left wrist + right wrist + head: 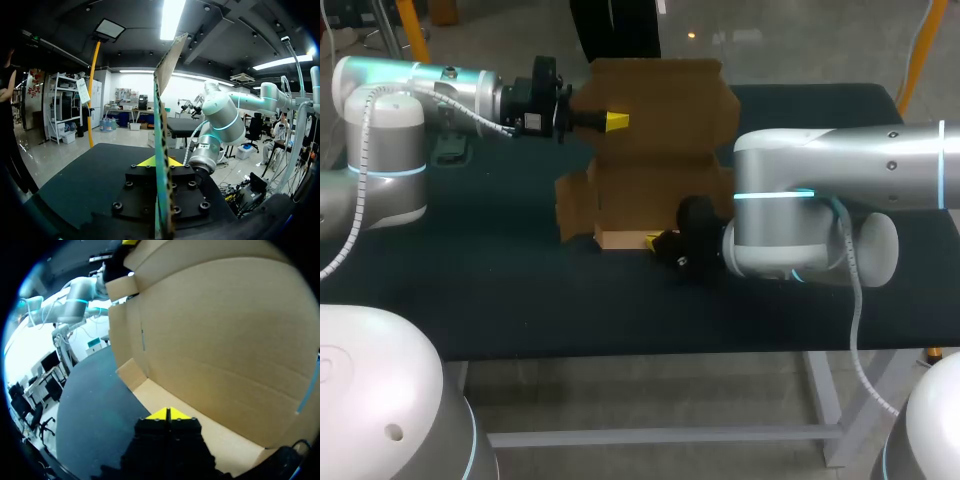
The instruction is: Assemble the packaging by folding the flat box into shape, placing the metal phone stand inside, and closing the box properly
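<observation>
On dark table (470,290), cardboard box (660,110) fast in left claw (616,121); right claw (168,413) closed.

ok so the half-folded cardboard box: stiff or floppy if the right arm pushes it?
Probably floppy at the creases: the cardboard box is only half folded, its tall panel held upright by the left gripper. Edge-on it is a thin sheet, so likely light and apt to slide. One side flap splays out; a push from the right gripper may just bend it.
</observation>
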